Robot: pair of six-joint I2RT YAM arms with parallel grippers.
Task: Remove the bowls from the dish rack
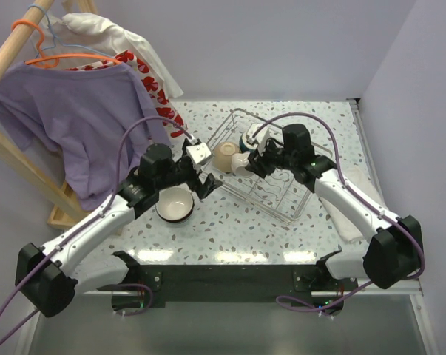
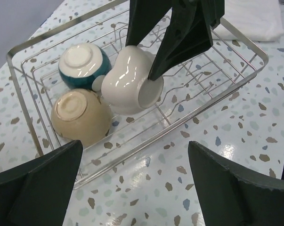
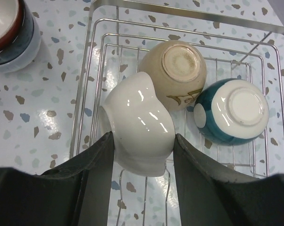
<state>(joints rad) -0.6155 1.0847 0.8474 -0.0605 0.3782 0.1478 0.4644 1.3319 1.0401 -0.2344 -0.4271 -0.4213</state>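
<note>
Brightness: bright and even across all three views; white light from overhead.
Glare: streaked white highlights on the white bowl (image 3: 139, 120); pale shiny patches on the table (image 1: 230, 255) along its near edge.
Shadows: soft, short, faint beneath the dish rack (image 1: 282, 200) wires.
Focus: crisp on bowl and wires; left gripper (image 2: 134, 146) fingers (image 2: 36, 183) dark and slightly soft near the lens.
Distortion: mild bowing toward wrist-view edges.
</note>
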